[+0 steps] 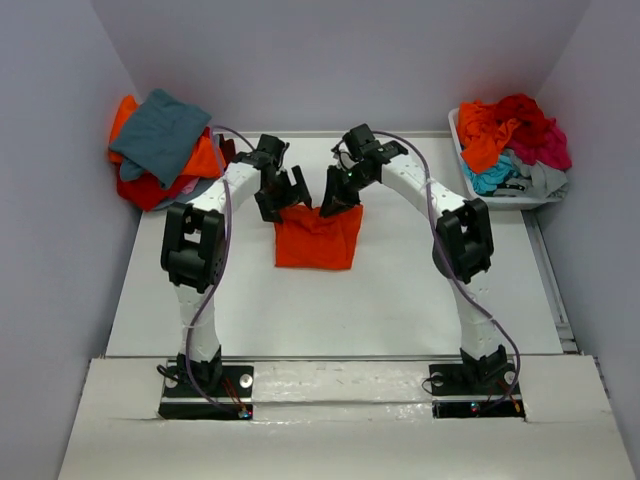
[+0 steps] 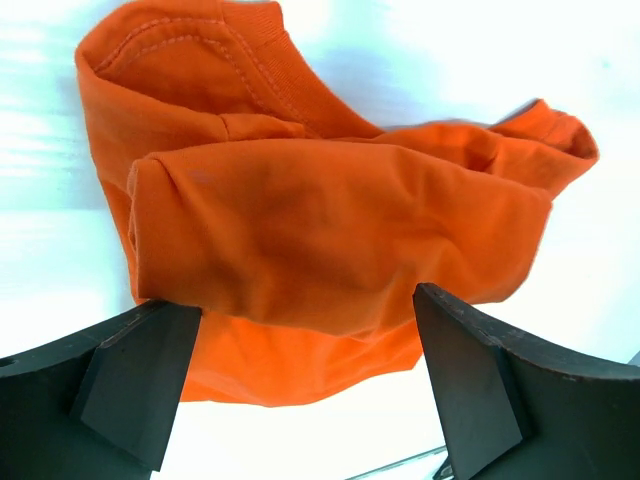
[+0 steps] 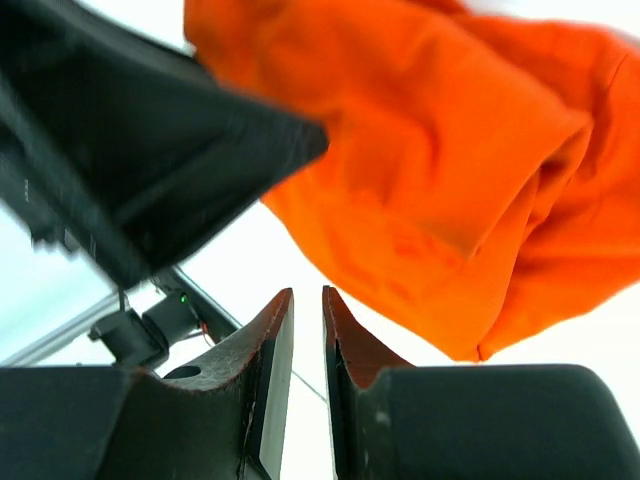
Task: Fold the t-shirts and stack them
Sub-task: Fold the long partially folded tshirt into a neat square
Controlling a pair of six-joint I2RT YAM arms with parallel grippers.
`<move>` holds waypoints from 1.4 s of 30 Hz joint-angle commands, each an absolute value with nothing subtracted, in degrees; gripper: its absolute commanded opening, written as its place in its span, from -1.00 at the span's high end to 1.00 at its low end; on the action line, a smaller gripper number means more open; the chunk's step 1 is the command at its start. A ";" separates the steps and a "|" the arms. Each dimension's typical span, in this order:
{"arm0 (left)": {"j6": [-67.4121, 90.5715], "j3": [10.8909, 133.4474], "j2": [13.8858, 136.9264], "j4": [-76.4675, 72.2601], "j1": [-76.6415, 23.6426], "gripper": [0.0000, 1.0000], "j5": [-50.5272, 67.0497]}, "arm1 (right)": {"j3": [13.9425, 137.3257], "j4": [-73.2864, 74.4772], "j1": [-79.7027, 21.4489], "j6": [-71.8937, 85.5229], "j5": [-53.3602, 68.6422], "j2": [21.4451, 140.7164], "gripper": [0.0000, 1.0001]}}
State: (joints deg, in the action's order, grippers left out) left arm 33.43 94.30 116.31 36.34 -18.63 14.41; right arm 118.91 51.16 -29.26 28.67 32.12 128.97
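Observation:
A bright orange t-shirt point(image 1: 318, 240) lies roughly folded in the middle of the white table; it also fills the left wrist view point(image 2: 330, 230) and the right wrist view point(image 3: 450, 170). My left gripper point(image 1: 283, 196) hovers at the shirt's far left corner, wide open point(image 2: 310, 375), its fingers point(image 2: 135, 385) either side of a cloth fold without pinching it. At the far right corner, my right gripper point(image 1: 338, 192) has its jaws only a narrow slit apart point(image 3: 308, 305), with nothing between them and the shirt just beyond the tips.
A pile of t-shirts, teal-grey point(image 1: 165, 130) on top of orange and red point(image 1: 160, 187), sits at the back left. A white bin point(image 1: 457, 127) at the back right holds orange, red, magenta, turquoise and grey shirts. Grey walls close in on three sides.

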 commanded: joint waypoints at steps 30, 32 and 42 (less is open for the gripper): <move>34.63 108.98 124.98 39.20 -16.88 -0.98 15.29 | 111.96 45.87 -29.00 27.86 34.28 131.12 0.52; 34.63 108.55 124.72 39.11 -16.87 -0.98 15.21 | 114.43 46.49 -29.00 27.69 33.58 132.10 0.52; 34.63 103.63 122.00 37.18 -16.87 -0.98 14.77 | 121.29 46.32 -27.08 29.88 29.88 136.75 0.52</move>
State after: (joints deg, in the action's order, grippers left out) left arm 34.57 105.80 125.51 37.56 -17.15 14.79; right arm 117.58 46.89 -28.91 28.51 31.79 135.02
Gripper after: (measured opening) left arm 0.986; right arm 0.240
